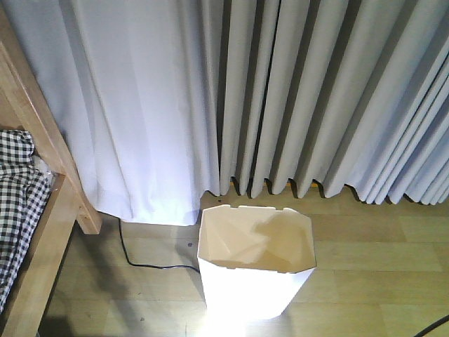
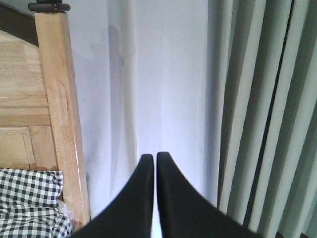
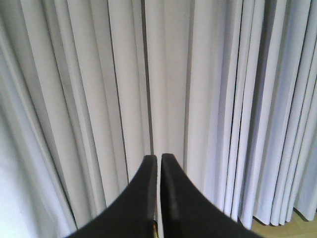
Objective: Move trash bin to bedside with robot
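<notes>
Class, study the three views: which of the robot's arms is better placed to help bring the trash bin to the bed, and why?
Probably the left. Its closed gripper faces the bed and checked cloth, while the right gripper, also closed, sees only curtain. The trash bin stands on the floor apart from the bed; neither holds it.

Light is falling on the curtain [image 1: 140,105], blowing out its lower left panel and glaring off the trash bin [image 1: 255,277] front wall. Folds are casting soft shadows. Both wrist views are rendering near black fingers [image 2: 143,198] slightly soft, the curtain crisp.
</notes>
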Robot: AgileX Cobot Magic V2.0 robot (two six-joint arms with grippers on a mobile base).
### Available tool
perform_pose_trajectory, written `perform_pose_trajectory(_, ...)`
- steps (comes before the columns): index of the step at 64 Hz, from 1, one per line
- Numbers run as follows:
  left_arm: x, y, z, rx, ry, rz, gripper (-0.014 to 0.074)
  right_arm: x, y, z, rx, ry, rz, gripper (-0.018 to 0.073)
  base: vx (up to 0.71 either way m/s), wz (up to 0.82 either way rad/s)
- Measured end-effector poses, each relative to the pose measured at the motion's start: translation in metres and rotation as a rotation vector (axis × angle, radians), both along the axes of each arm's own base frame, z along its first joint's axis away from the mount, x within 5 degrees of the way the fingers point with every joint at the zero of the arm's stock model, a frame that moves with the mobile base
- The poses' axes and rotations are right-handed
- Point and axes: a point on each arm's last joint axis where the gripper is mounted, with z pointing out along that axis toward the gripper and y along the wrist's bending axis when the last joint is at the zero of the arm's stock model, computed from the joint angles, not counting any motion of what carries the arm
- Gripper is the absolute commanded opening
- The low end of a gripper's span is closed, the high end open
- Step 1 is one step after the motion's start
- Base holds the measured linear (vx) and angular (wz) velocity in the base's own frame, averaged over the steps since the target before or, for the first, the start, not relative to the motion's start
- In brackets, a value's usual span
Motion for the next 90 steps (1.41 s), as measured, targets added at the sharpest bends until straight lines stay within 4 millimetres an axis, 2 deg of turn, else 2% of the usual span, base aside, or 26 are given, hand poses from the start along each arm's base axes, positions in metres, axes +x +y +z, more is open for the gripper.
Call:
perform_pose_trajectory(18, 0.000, 0.000, 0.000, 0.000, 0.000, 0.000, -0.0006, 0.000, 0.000, 0.000, 0.000, 0.001, 0.001, -0.0011, 0.00, 0.00)
perform_pose_trajectory(28, 0.000, 0.000, 0.000, 0.000, 0.000, 0.000, -0.0006, -0.007, 0.002, 0.004, -0.043, -0.043, 0.007, -0.0011, 0.00, 0.00)
perform_pose_trajectory(42, 0.000, 0.000, 0.000, 0.000, 0.000, 0.000, -0.0006, -0.024, 0.014, 0.003, -0.163, -0.072, 0.158, -0.0011, 0.00, 0.00)
perform_pose_trajectory(48, 0.000, 0.000, 0.000, 0.000, 0.000, 0.000, -0.0006, -0.028, 0.014, -0.008, -0.149, -0.113, 0.152, -0.0011, 0.00, 0.00)
perform_pose_trajectory(56, 0.000, 0.000, 0.000, 0.000, 0.000, 0.000, -0.0006, -0.031, 0.012, -0.040, -0.083, -0.139, 0.126, -0.0011, 0.00, 0.00)
perform_pose_trajectory(60, 0.000, 0.000, 0.000, 0.000, 0.000, 0.000, -0.0006, -0.033, 0.012, -0.048, -0.067, -0.143, 0.121, -0.0011, 0.00, 0.00)
perform_pose_trajectory(90, 0.000, 0.000, 0.000, 0.000, 0.000, 0.000, -0.0006, -0.033, 0.011, -0.049, -0.072, -0.146, 0.115, -0.0011, 0.00, 0.00)
